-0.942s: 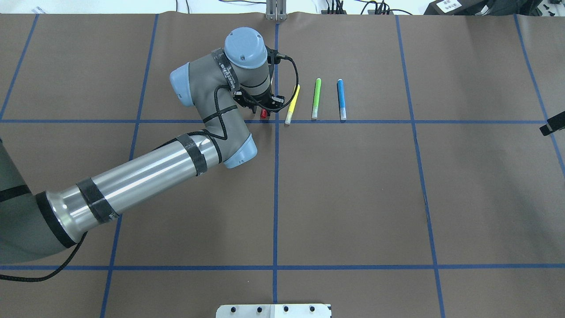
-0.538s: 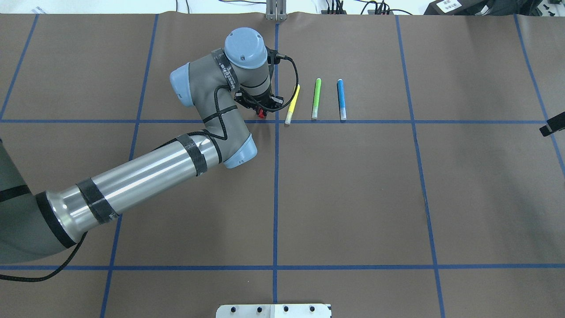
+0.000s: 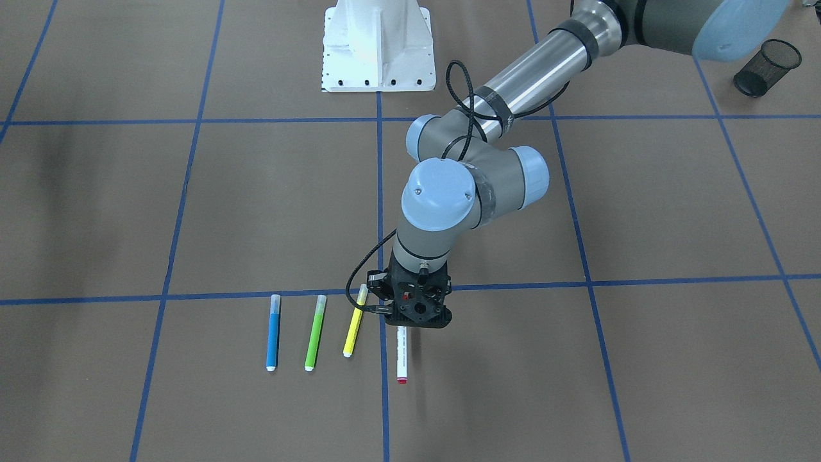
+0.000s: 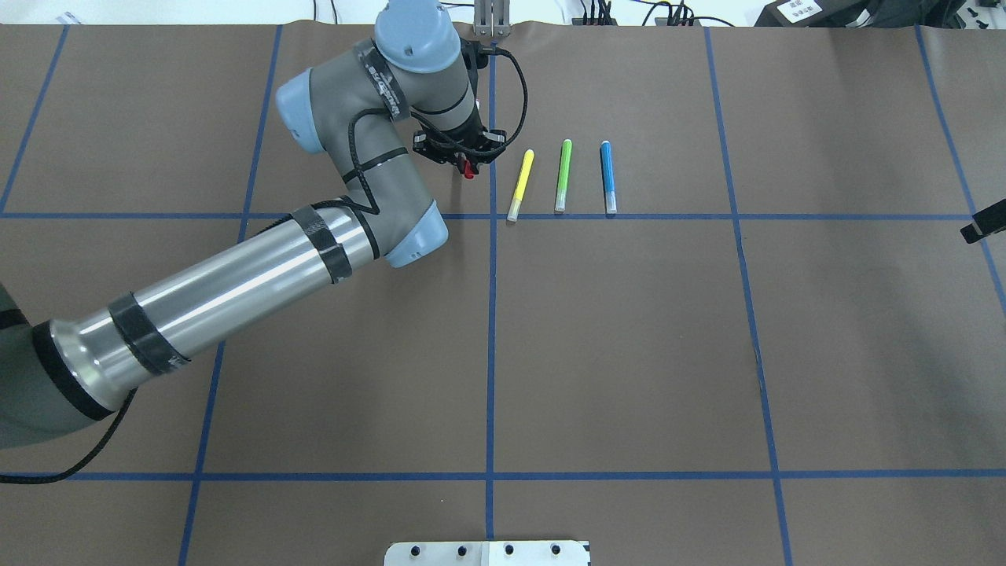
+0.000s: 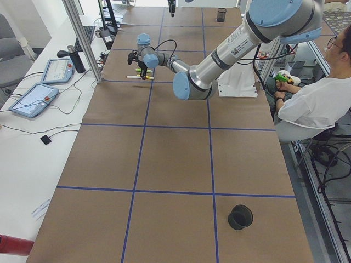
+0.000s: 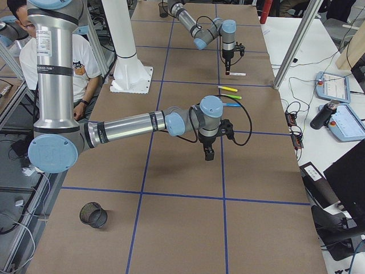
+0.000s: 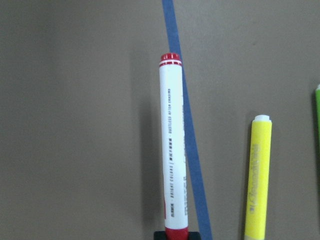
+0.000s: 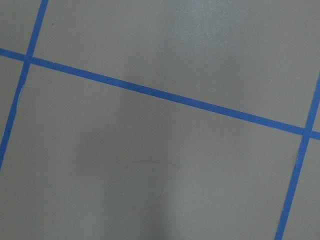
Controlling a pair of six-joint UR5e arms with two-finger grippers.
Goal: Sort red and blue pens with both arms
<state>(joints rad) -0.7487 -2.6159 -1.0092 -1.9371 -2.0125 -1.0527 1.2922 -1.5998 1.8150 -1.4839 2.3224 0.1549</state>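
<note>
My left gripper is shut on the red-capped end of the red pen, a white barrel with a red tail. The pen sticks out level from the jaws and casts a shadow on the brown mat beside a blue tape line. The blue pen lies flat on the mat, third in a row to the right of the held pen. Only a black tip of my right gripper shows at the overhead view's right edge. Its wrist camera sees bare mat and tape, and I cannot tell how its jaws stand.
A yellow marker and a green marker lie between the held pen and the blue pen. A black mesh cup stands by the left arm's base side, another at the right end. A seated person is beside the table.
My left arm has lifted the red pen off the mat. The other markers and the right gripper stayed put.
</note>
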